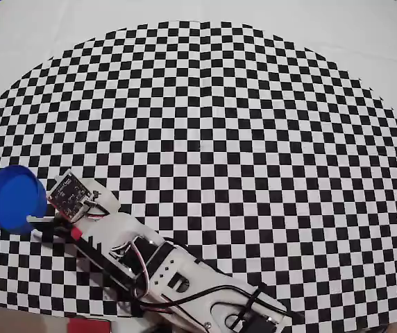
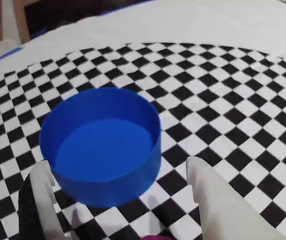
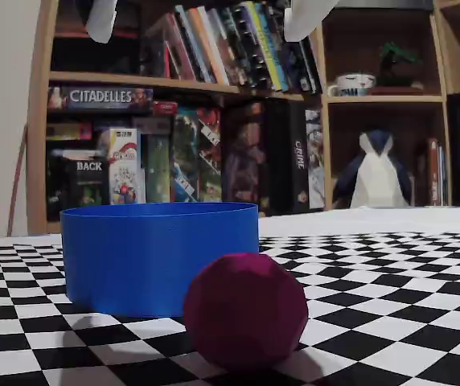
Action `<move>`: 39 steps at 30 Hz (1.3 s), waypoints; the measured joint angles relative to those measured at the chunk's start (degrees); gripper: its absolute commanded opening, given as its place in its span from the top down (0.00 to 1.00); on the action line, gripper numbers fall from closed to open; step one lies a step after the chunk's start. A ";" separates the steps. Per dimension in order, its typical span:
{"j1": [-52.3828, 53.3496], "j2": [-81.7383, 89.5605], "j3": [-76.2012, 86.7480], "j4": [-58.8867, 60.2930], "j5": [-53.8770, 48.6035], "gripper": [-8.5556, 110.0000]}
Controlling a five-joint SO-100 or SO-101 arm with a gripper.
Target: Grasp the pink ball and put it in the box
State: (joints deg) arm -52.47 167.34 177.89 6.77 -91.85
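A: Where does the pink ball sit?

B: In the fixed view it rests on the checkered mat, right in front of the box and a little to its right, partly overlapping the box's lower right side. It looks very near the box; whether they touch cannot be told. In the wrist view only a thin magenta sliver shows at the bottom edge, between the two fingers. The overhead view does not show it; the arm covers that spot.

A: And the box?

B: A round blue container, upright and open-topped, with nothing inside it in the wrist view. In the overhead view it lies at the far left of the mat, just ahead of the gripper.

A: How does the gripper stand?

B: Its two white fingers are spread wide and grip nothing. In the wrist view one finger is at the lower left, the other at the lower right, with the near wall of the box between their tips. In the fixed view both fingertips hang high above the box, well clear of ball and mat.

A: What lies beyond?

B: The white arm reaches in from the bottom of the overhead view. Behind the mat, the fixed view shows a bookshelf with books and game boxes, and a penguin figure.
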 measured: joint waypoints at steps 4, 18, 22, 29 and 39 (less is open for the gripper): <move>0.79 -1.67 0.00 0.00 0.00 0.67; 3.08 -4.31 0.00 0.00 1.93 0.67; 3.25 -5.54 0.00 0.00 2.11 0.67; 3.78 -8.00 0.00 0.00 2.11 0.67; 4.39 -10.63 0.00 0.00 2.11 0.67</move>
State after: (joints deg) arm -48.08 156.71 177.89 6.77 -89.74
